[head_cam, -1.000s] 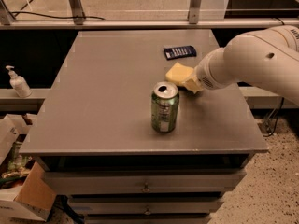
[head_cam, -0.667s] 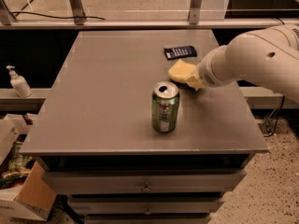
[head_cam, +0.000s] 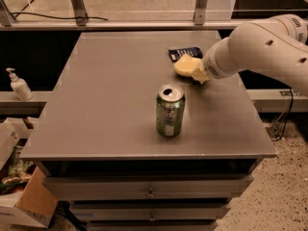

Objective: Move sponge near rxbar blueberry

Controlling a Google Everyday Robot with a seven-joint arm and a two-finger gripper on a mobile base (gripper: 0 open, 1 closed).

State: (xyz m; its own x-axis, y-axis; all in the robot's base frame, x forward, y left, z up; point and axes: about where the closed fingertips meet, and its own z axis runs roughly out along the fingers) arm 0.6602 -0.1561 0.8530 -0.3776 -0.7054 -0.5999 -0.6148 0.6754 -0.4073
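The pale yellow sponge (head_cam: 184, 65) is at the right rear of the grey table (head_cam: 106, 95). It sits right next to the dark navy rxbar blueberry (head_cam: 185, 52) and overlaps its near edge. My gripper (head_cam: 196, 73) reaches in from the right on the white arm (head_cam: 260, 47). It is shut on the sponge's right end, with a cream finger (head_cam: 201, 75) showing below it. I cannot tell whether the sponge rests on the table or hangs just above it.
A green soda can (head_cam: 170, 110) stands upright in the table's middle front, to the near left of the gripper. A white pump bottle (head_cam: 19, 84) stands on a ledge at the left. Cardboard boxes (head_cam: 24, 201) lie on the floor at lower left.
The gripper and the sponge have moved away from the can, toward the back of the table, and now sit against the rxbar blueberry. The can and the bar have not moved.
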